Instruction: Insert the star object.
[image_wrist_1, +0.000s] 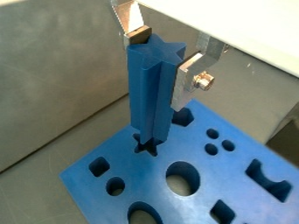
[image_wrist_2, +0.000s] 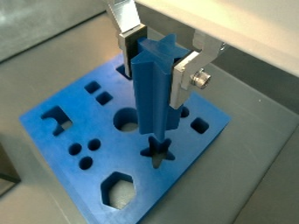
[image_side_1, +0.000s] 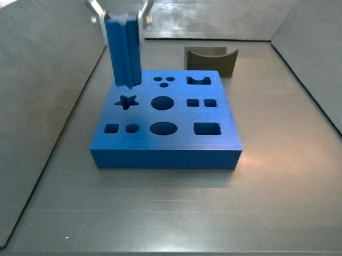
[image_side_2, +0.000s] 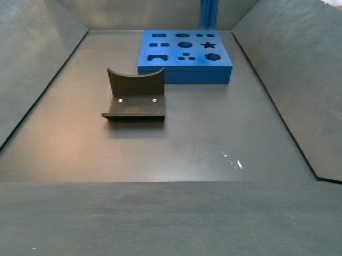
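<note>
My gripper (image_wrist_1: 162, 57) is shut on the upper end of the star object (image_wrist_1: 152, 96), a tall blue ridged peg held upright; both also show in a wrist view, the gripper (image_wrist_2: 158, 59) and the peg (image_wrist_2: 155, 101). The peg hangs over the star hole (image_wrist_1: 146, 146) of the flat blue block (image_wrist_1: 239, 179). In a side view the peg (image_side_1: 123, 50) ends a little above the star hole (image_side_1: 127, 101), not in it. The gripper (image_side_1: 123, 6) is cut off by the frame edge. In a side view only the peg's lower end (image_side_2: 209, 10) shows behind the block (image_side_2: 187, 72).
The block (image_side_1: 167, 152) carries several other shaped holes. A dark curved brown piece (image_side_1: 210, 60) stands behind the block; it also shows in a side view (image_side_2: 134, 95), apart from the block. Grey walls enclose the floor.
</note>
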